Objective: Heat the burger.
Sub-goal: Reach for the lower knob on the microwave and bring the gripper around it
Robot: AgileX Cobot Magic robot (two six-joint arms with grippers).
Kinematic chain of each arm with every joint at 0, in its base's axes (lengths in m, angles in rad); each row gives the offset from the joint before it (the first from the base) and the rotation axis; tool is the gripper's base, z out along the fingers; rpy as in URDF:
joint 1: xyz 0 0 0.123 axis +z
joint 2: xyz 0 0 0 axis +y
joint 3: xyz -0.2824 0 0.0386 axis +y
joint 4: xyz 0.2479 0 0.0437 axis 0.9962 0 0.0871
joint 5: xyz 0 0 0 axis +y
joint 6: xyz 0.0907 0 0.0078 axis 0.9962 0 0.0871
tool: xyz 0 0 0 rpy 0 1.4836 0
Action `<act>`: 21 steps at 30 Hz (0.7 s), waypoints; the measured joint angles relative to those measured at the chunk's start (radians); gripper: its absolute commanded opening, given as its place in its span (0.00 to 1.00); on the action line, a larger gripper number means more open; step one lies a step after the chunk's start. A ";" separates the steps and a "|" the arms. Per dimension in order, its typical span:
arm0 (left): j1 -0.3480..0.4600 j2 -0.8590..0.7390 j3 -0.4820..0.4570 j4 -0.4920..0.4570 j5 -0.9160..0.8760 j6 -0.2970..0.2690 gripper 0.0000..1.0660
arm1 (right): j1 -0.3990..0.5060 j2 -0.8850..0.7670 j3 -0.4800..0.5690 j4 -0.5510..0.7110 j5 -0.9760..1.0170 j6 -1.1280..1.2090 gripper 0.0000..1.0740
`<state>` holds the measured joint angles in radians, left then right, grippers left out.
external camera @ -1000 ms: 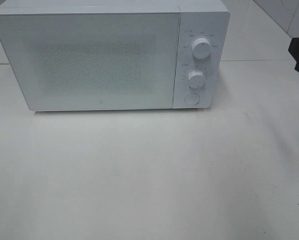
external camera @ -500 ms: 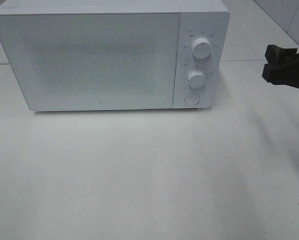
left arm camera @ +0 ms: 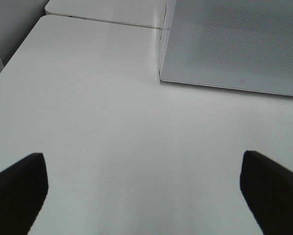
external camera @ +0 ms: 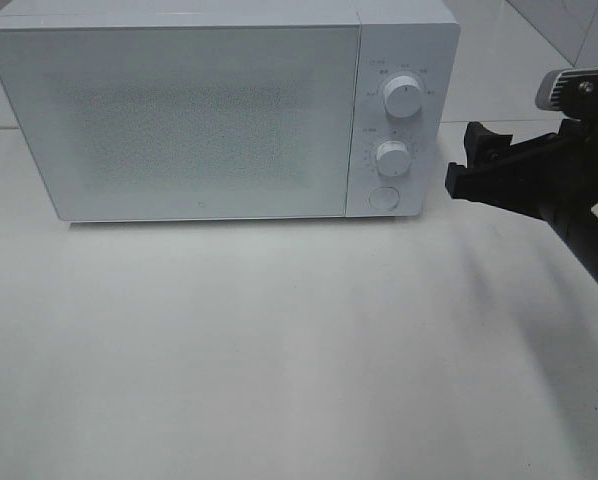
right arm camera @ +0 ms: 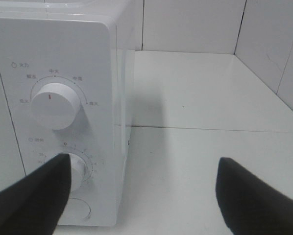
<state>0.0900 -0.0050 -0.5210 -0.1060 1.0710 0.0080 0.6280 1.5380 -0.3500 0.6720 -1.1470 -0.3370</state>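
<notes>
White table [external camera: 279,350], tiled wall [right arm camera: 195,24] behind. Left gripper [left arm camera: 141,176]: spread, empty, over table near the microwave's [external camera: 409,40] seven o'clock. Door [external camera: 179,120] shut. Burger unseen; whether inside, could not tell. Right gripper [external camera: 464,162]: spread, empty, had advanced to three o'clock of the timer knob [external camera: 391,156], probably to set it.

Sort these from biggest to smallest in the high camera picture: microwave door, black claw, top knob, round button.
1. microwave door, biggest by far
2. right claw, though it may be nearer the camera
3. top knob
4. round button, only slightly smaller than the knob
</notes>
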 measured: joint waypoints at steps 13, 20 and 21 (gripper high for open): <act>0.000 0.000 0.000 0.000 0.000 0.000 0.94 | 0.166 0.101 -0.025 0.162 -0.056 -0.024 0.71; 0.000 0.000 0.000 0.000 0.000 0.000 0.94 | 0.192 0.142 -0.060 0.207 -0.060 -0.024 0.71; 0.000 0.000 0.000 0.000 0.000 0.000 0.94 | 0.192 0.142 -0.060 0.207 -0.060 -0.024 0.71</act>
<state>0.0900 -0.0050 -0.5210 -0.1060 1.0710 0.0080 0.8200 1.6800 -0.4100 0.8790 -1.2070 -0.3610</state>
